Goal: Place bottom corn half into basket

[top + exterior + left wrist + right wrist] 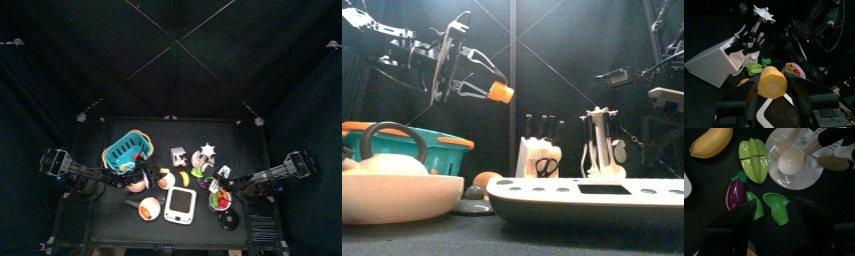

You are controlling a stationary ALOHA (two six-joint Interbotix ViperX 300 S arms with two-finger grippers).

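My left gripper [772, 92] is shut on the yellow corn half [771, 82], whose cut end faces the wrist camera. In the front view the corn half [500, 92] hangs high above the table, to the right of and above the teal basket [422, 148]. From above, the left gripper [139, 181] sits just in front of the basket [127, 151]. My right gripper [774, 217] is open and empty, low over green toy leaf pieces [777, 208], and rests at the table's right side [230, 186].
A cream bowl [396, 195] and a white toy induction cooktop stand at the front. A white knife block [543, 158] and a utensil holder [604, 150] stand behind. Under the right gripper lie an eggplant [736, 192], a green pepper [756, 160], a white plate [794, 158] and a yellow toy [711, 142].
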